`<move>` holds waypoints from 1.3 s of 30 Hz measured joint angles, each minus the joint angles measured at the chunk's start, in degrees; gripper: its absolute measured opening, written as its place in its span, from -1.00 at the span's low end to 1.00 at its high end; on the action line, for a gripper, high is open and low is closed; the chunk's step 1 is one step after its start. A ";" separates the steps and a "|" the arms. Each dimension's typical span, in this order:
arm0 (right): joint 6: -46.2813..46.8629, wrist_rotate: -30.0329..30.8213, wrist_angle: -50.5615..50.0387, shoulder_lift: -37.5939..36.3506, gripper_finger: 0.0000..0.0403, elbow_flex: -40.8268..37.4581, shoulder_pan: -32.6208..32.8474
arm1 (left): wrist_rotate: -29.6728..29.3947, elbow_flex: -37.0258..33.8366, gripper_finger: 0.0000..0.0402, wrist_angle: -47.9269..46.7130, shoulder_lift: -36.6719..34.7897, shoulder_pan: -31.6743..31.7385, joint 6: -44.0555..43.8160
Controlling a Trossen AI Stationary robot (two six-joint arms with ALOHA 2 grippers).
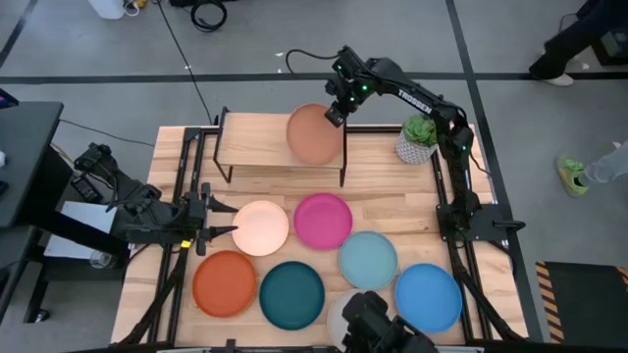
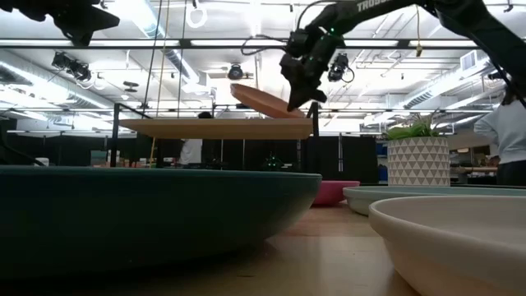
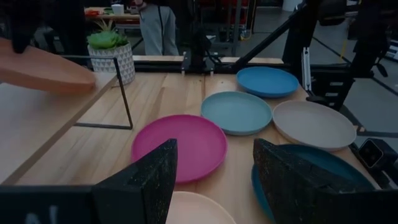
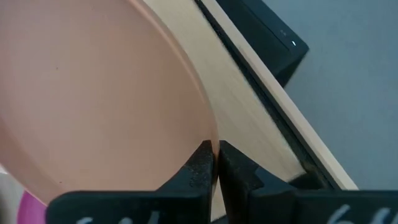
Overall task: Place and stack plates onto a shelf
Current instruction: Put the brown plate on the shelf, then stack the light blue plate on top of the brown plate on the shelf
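Note:
The shelf stands at the table's far side. My right gripper is above its right end, shut on the tan plate, which tilts over the shelf top. My left gripper waits open at the table's left, beside the peach plate. Flat on the table lie the magenta, light blue, bright blue, orange and dark teal plates. The pale grey plate is partly hidden in the high view. My right gripper pinches the tan plate's rim between its two fingers, at the plate's far right edge, coming from above. The plate is tilted, its left side raised and its right side low at the shelf top. Whether it touches the shelf I cannot tell.
A potted plant in a white patterned pot stands right of the shelf. Black frame rails run along both table sides. Bare wood lies between the shelf and the plates. A person stands beyond the table.

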 joint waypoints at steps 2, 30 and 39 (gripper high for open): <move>-0.29 -0.10 -0.22 0.11 -0.83 0.01 -0.48 | 0.00 0.00 0.09 -0.12 0.00 0.00 -0.01; -3.16 16.77 -10.79 -8.98 -0.55 0.02 12.81 | -0.20 0.00 0.09 -0.70 0.00 0.02 -0.37; -0.99 19.46 -3.44 -15.89 -0.55 -13.44 29.65 | -0.22 0.00 0.09 -5.86 0.00 0.00 -4.76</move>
